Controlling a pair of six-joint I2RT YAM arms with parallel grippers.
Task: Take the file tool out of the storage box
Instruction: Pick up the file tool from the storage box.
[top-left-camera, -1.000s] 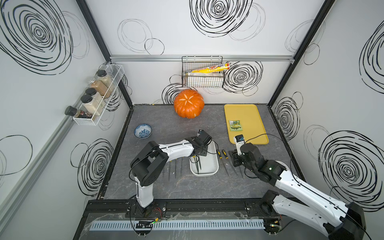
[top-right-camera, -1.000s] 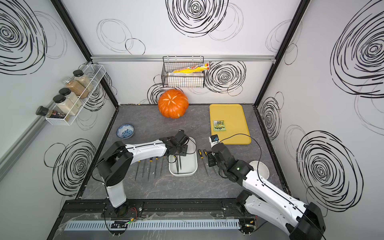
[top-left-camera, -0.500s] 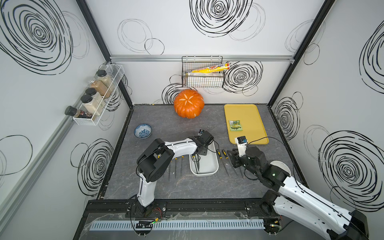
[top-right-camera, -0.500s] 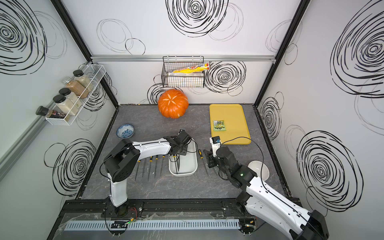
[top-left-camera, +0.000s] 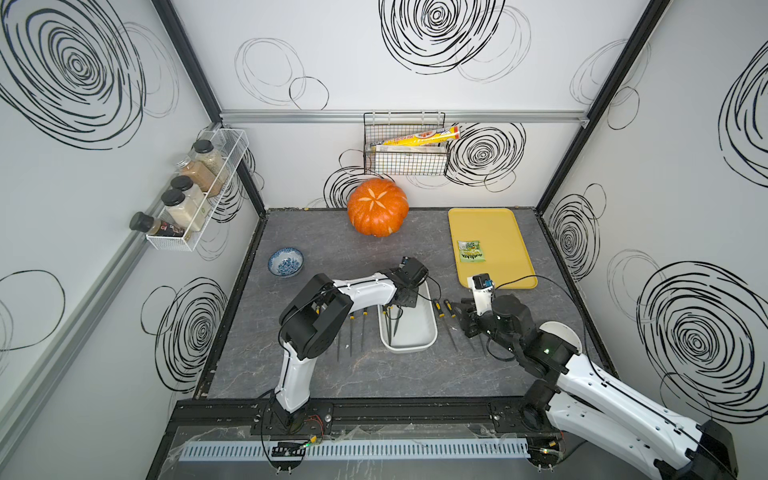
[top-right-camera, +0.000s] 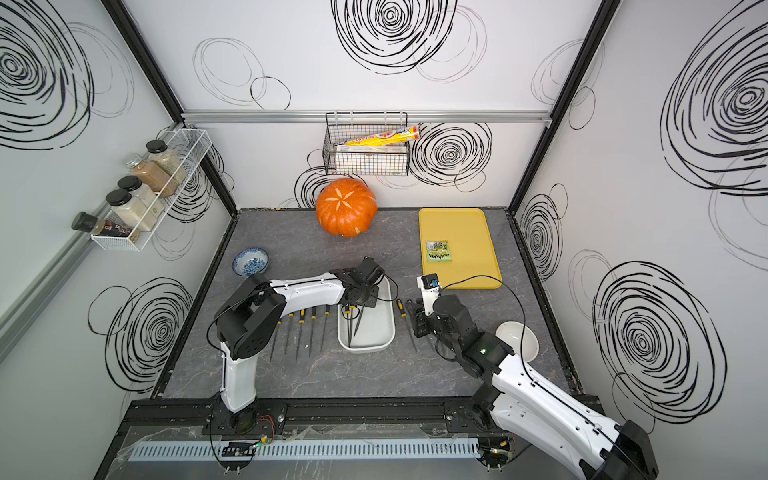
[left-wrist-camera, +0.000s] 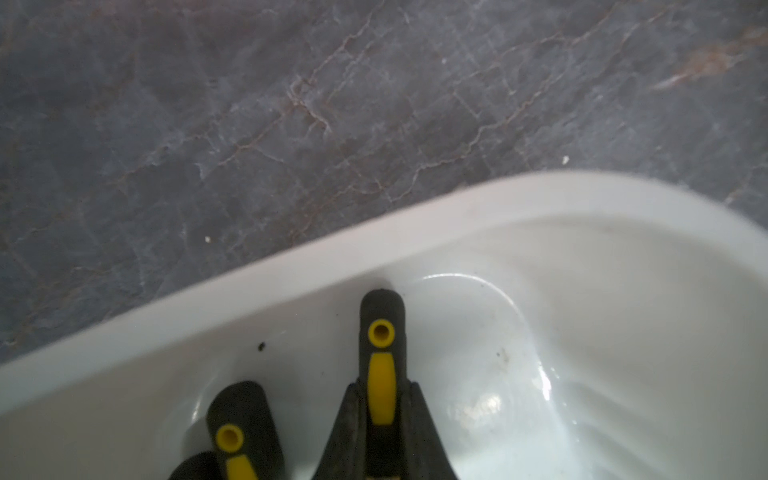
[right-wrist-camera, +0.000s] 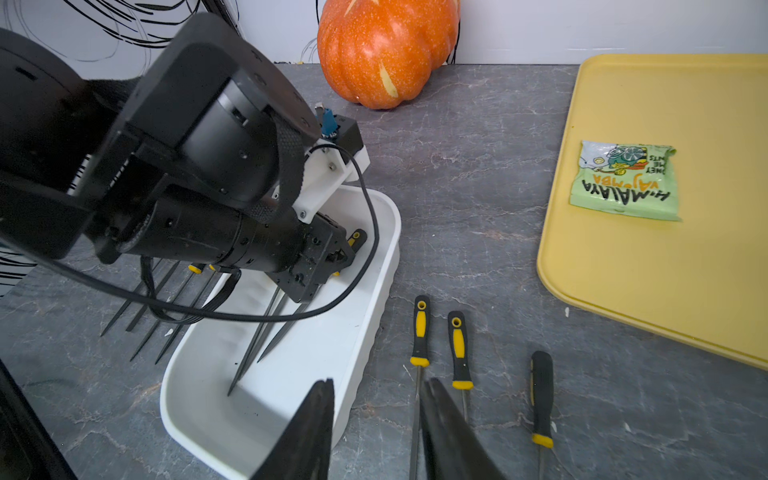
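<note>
Left wrist view: the left gripper (left-wrist-camera: 382, 392) is inside the box (left-wrist-camera: 291, 266), close to one end wall. Its jaws are pinching the black-and-yellow handle of a file (left-wrist-camera: 381, 332), one finger on each side. The handle end lies just beside the box wall; whether it touches cannot be told. A second file (left-wrist-camera: 241, 419) lies next to it in the box, not gripped.

Right wrist view: dark blades run from under the left gripper down to the box floor. Whether the pinched file is clear of the floor cannot be told. The right gripper (right-wrist-camera: 378, 384) has its jaws spread with nothing between them. It is above the table (right-wrist-camera: 478, 187), just beside the box and over the loose files (right-wrist-camera: 419, 332) lying there.

Both top views: the box (top-left-camera: 415, 330) (top-right-camera: 374, 328) sits mid-table between the arms. Further files (top-right-camera: 301, 332) lie on the table on its left side.
</note>
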